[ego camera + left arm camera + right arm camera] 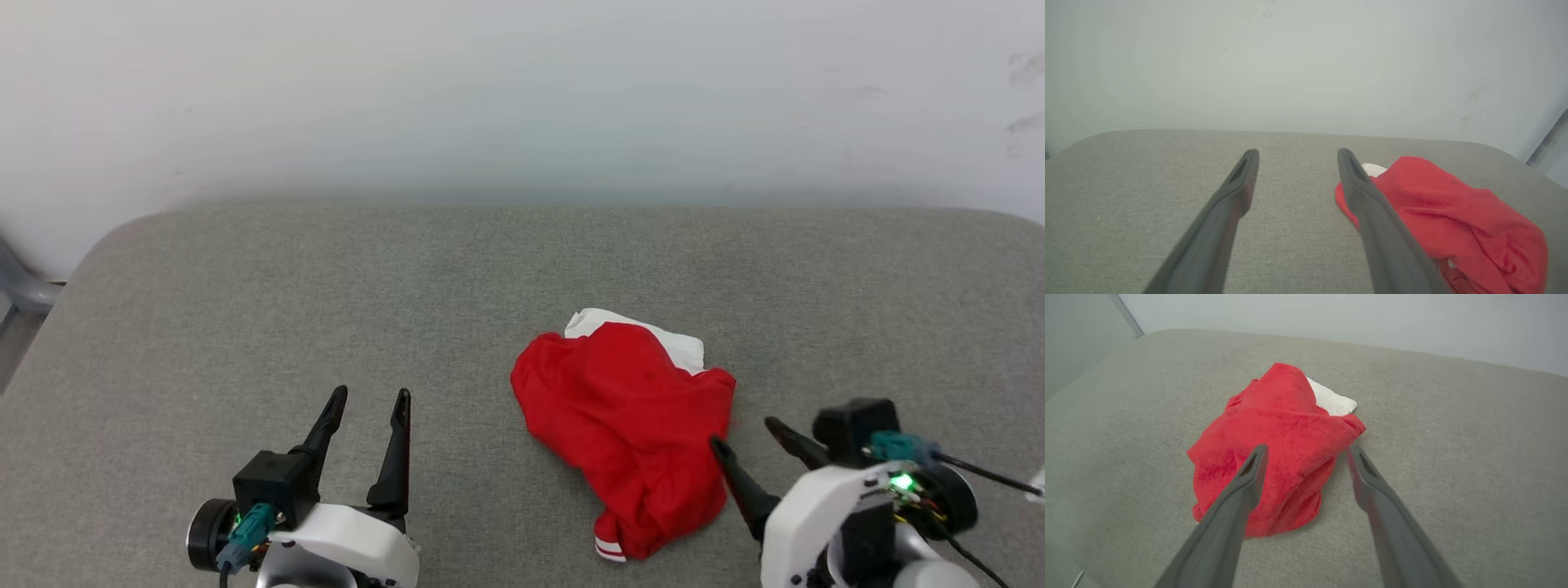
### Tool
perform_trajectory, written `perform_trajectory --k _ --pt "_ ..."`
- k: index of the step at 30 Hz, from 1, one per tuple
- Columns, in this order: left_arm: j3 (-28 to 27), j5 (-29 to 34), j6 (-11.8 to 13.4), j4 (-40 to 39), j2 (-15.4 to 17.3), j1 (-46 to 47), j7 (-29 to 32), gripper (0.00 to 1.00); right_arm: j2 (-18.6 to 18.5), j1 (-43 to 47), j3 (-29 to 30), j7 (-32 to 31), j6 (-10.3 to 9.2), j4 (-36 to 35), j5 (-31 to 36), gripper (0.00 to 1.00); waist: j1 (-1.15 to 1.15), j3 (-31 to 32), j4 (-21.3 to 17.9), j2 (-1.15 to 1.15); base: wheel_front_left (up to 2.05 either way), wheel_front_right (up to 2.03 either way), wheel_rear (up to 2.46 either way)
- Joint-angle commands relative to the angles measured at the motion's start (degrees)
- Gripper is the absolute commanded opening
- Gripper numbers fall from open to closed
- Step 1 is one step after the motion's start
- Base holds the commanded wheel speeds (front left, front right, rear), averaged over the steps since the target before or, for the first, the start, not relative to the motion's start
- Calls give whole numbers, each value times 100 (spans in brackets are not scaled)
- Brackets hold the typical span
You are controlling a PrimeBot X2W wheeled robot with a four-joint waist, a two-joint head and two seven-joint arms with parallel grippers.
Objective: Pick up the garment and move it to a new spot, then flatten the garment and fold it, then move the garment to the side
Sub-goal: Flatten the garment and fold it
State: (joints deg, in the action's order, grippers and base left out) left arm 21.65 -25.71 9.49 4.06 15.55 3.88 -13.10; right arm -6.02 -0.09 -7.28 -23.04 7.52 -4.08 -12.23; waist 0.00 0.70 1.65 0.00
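Nearest, two grippers, each with two long, dark, matte, tapering fingers on a glossy white wrist housing. Left gripper (371, 394) is spread wide and grasps nothing; it sits over bare cushion, well apart from the cloth, with a teal connector at its base. Right gripper (744, 432) is also spread and grasps nothing. Its left finger (739, 482) lies at the garment's right edge, and contact can't be told. In the right wrist view that finger crosses over red cloth, while the other finger is over bare cushion. A green light glows on the right wrist. Next, one garment (629, 425): a crumpled, soft, slightly fuzzy red heap, roughly rounded and bunched with folds, lying right of centre on the cushion just beside the right gripper. One red-and-white striped trim (608, 547) pokes out at its near end, and one smooth white patch (645, 331) shows at its far end. No lettering is readable. Under everything, one grey woven cushion surface (245, 327) with a fine weave and rounded far corners. Farthest, one plain pale wall (522, 98), matte, with a few dark scuff marks at its right.
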Motion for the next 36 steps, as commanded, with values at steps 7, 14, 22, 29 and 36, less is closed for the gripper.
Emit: perform_trajectory --k 7,14,22,29,36 --pt "140 27 -123 27 -109 261 -32 100 -602 -1095 -1449 -1212 -5 278 -654 100 0 -343 340 0 0 0 0" --pt "276 48 -249 157 -290 520 -103 100 -931 -2132 -2660 -1727 -5 796 -980 100 0 -678 644 0 0 0 0" --pt "314 73 -348 344 -410 668 -164 100 -999 -2712 -3091 -2033 -6 1706 -1150 0 0 -777 746 0 0 0 0" --pt "246 50 -303 420 -393 537 -179 100 -992 -2887 -2799 -1555 -6 1659 -1141 0 0 -628 561 0 0 0 0" --pt "203 31 -284 383 -348 459 -189 100 -933 -2538 -1481 -1018 -6 1263 -923 0 0 -500 240 0 0 0 0"
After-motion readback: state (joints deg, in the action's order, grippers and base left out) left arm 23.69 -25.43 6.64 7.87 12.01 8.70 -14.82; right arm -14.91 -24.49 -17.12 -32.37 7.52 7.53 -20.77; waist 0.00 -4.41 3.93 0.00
